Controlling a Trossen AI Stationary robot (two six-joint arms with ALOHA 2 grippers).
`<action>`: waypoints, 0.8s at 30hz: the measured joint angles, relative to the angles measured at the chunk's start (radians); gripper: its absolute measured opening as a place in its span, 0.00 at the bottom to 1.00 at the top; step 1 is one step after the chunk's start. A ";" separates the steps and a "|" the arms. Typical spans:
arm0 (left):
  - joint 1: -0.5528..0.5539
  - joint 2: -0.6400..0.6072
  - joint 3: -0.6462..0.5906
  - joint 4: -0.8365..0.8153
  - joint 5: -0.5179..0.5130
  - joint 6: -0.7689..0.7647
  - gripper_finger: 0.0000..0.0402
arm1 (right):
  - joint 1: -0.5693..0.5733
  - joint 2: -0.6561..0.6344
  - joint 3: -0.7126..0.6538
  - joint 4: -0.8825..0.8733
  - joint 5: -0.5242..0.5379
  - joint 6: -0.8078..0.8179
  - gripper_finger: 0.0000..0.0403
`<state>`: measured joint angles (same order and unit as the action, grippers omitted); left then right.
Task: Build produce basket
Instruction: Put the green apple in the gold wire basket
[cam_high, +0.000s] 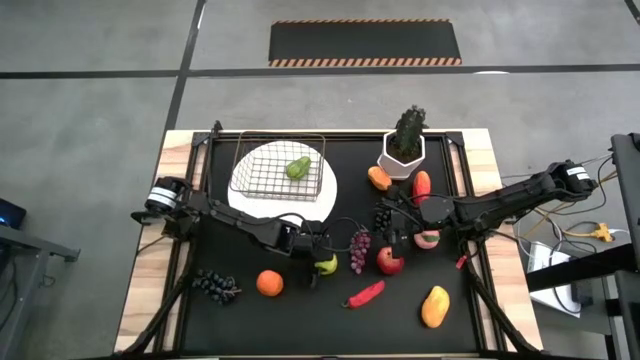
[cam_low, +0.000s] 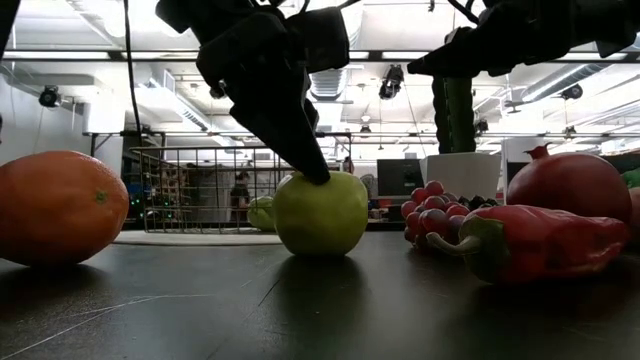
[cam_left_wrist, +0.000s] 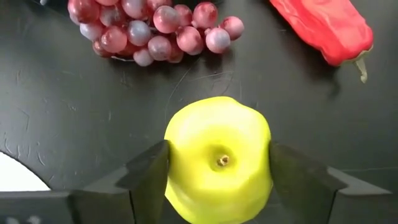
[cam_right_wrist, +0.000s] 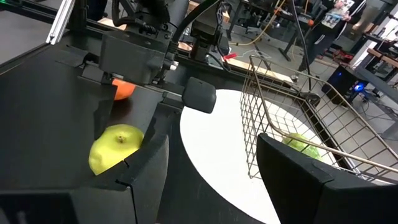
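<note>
The green apple (cam_left_wrist: 217, 158), lower centre of the high view, is pinched by the left hand (cam_left_wrist: 217, 163). Being smooth and round, it could be squeezed out before the basket (cam_high: 279, 167), upper left; the right hand (cam_high: 398, 238) is held spread.

A smooth, glossy green apple (cam_left_wrist: 217, 162) sits on the matt black, faintly scratched surface (cam_left_wrist: 74, 124), near a thin metal wire basket (cam_high: 280, 166).

wire basket (cam_high: 279, 166) on white plate holds a green pear (cam_high: 298, 167); other produce lies scattered on the mat.
</note>
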<state>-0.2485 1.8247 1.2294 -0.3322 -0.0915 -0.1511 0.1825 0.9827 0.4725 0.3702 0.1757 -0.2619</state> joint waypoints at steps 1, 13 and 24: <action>0.000 -0.002 -0.001 0.000 0.000 0.000 0.58 | 0.000 0.000 0.000 0.000 0.000 0.000 0.57; -0.019 -0.186 -0.005 0.142 -0.002 0.141 0.57 | 0.000 -0.010 0.001 -0.055 0.008 0.000 0.57; -0.097 -0.371 -0.178 0.842 0.065 0.598 0.57 | 0.000 -0.036 0.001 -0.083 0.008 -0.001 0.57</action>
<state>-0.3459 1.4534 1.0511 0.5101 -0.0266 0.4468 0.1825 0.9464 0.4736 0.2876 0.1837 -0.2625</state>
